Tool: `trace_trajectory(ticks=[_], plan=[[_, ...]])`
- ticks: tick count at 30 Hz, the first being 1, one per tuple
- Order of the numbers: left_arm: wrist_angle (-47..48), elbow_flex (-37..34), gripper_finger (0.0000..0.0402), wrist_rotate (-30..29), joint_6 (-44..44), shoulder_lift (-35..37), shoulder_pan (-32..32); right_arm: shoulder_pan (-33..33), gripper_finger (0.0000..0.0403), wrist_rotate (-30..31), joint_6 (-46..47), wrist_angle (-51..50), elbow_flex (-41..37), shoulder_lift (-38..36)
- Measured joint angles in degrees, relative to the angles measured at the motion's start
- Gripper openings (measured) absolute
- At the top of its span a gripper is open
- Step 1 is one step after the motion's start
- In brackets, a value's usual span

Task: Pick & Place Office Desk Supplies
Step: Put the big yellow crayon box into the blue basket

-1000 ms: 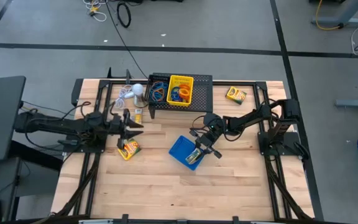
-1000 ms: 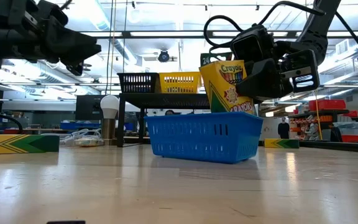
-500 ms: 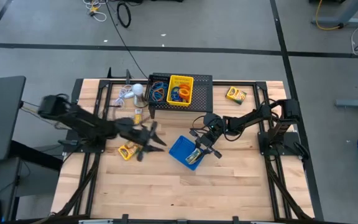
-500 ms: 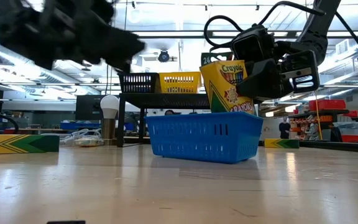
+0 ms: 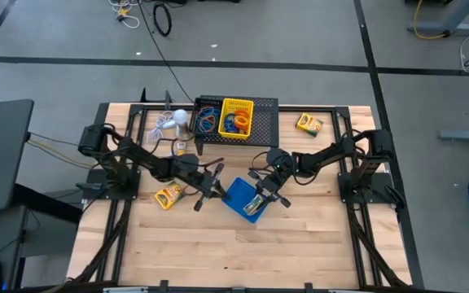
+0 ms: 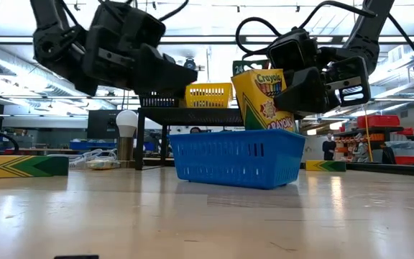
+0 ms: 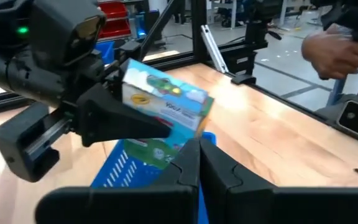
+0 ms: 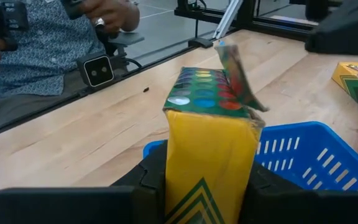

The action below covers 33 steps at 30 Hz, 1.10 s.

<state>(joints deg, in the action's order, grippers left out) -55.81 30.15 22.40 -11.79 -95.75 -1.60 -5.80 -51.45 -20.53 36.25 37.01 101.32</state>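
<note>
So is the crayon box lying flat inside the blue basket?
No, the crayon box is held upright above the blue basket by the right gripper.

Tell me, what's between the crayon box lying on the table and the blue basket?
The left gripper, its fingers shut and empty, hangs between the crayon box on the wood and the blue basket. The overhead view shows it best.

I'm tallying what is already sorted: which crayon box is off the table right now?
The crayon box clamped in the right gripper, held over the blue tray; the others lie flat on the wood.
</note>
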Motion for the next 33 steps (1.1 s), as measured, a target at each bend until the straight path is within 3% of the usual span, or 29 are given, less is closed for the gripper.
trace_trajectory(ticks=[12, 33], plan=[[-0.04, 11.84, 0.0002, 9.66, 0.61, -11.83, 0.54, 0.0, 0.0101, 0.04, -0.34, 0.2, 0.0, 0.0], [8.68, 17.19, 0.0001, 12.97, -1.68, -12.2, 1.82, -0.01, 0.0101, 1.32, 0.6, -0.31, 0.0, 0.0]])
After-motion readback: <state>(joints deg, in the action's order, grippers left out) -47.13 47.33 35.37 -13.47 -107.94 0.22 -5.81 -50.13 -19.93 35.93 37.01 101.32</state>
